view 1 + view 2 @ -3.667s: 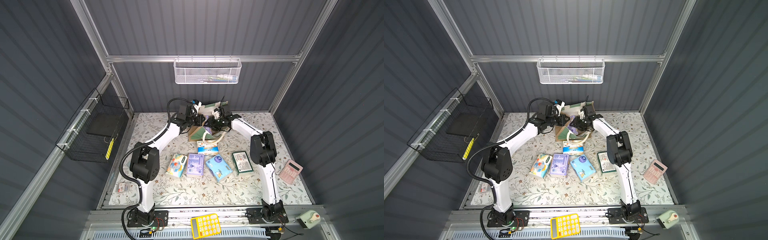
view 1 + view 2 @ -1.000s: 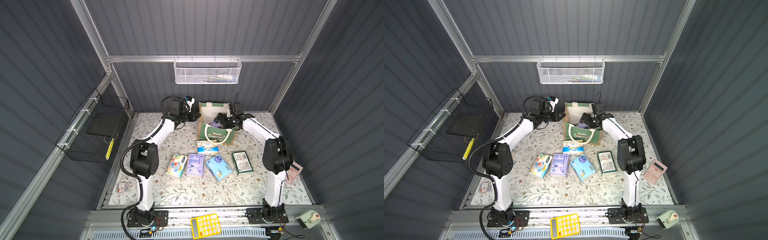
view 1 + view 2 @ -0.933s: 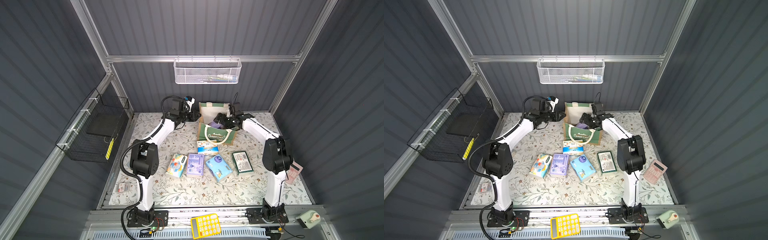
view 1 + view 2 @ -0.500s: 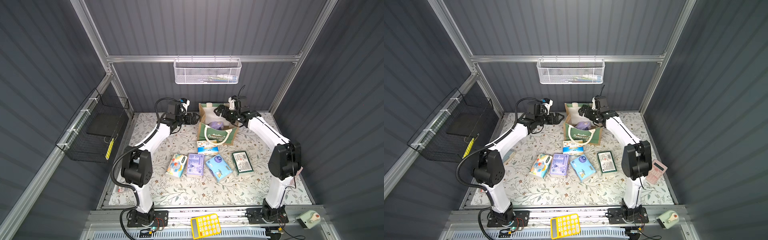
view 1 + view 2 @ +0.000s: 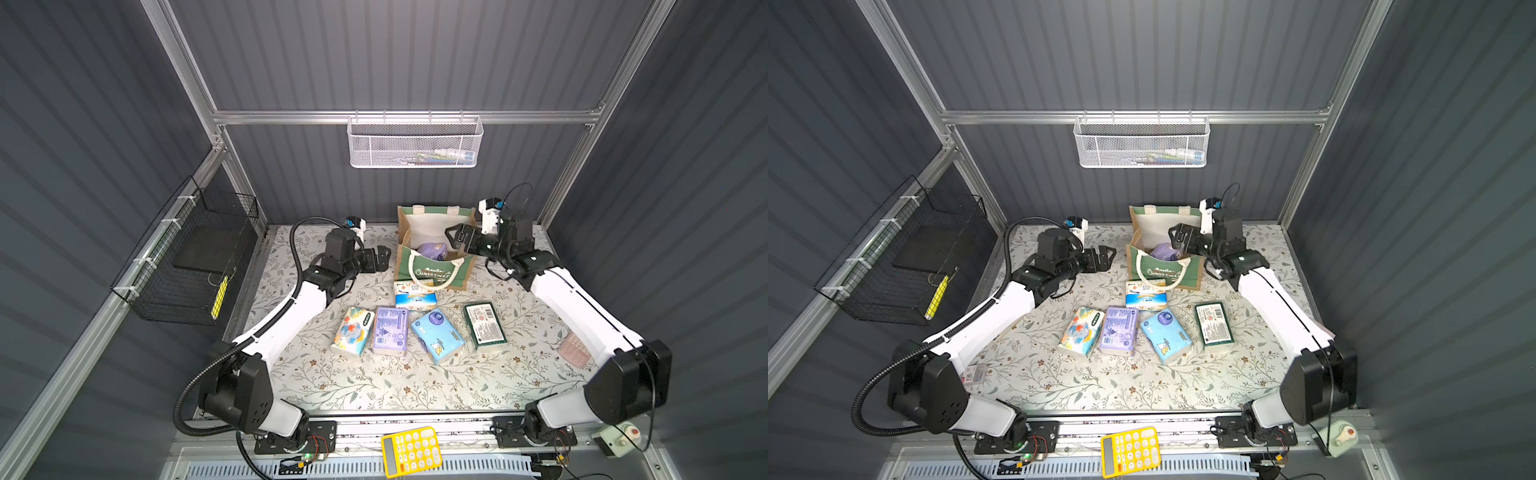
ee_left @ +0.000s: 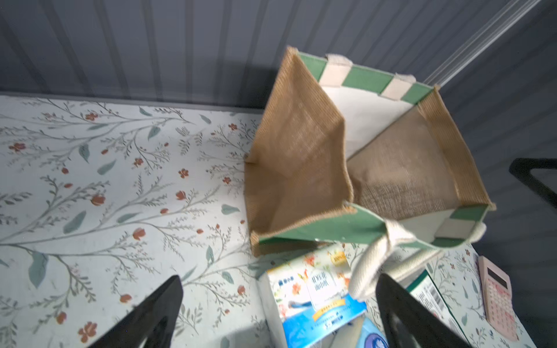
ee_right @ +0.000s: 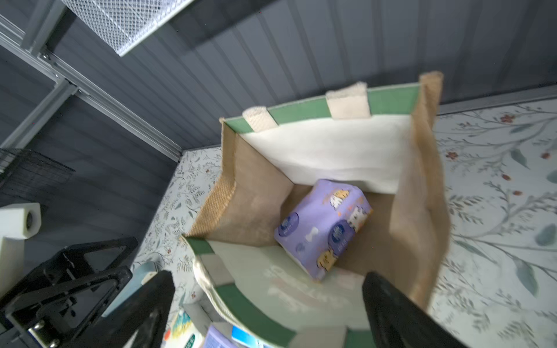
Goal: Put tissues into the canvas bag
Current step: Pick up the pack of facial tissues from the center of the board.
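Both claws had drawn back from the canvas bag (image 5: 432,272) since the earlier frame, and the bag, tilted then, stood upright on its own. The left claw (image 5: 385,259) hung with jaws spread wide and empty, and the bag's jute side was just beyond its fingertips. Between the two claws, inside the bag, lay the lavender pack (image 7: 324,229). The right claw (image 5: 453,243) hovered at the bag's other side, above the rim, with jaws likewise apart and holding nothing.

Nearer the robot than either claw, five packs waited on the table (image 5: 374,386):
- cartoon pack (image 5: 352,331)
- purple-white pack (image 5: 390,330)
- white-blue-orange pack (image 5: 414,294)
- light blue pack (image 5: 437,336)
- dark green pack (image 5: 484,326)

The likeliest trouble was the rope handle (image 6: 376,259). It draped onto the white-blue-orange pack, which touched the bag's front, so lifting that pack could have snagged the handle and toppled the unheld bag. The other packs lay close together, so wide jaws might have shoved a neighbour.
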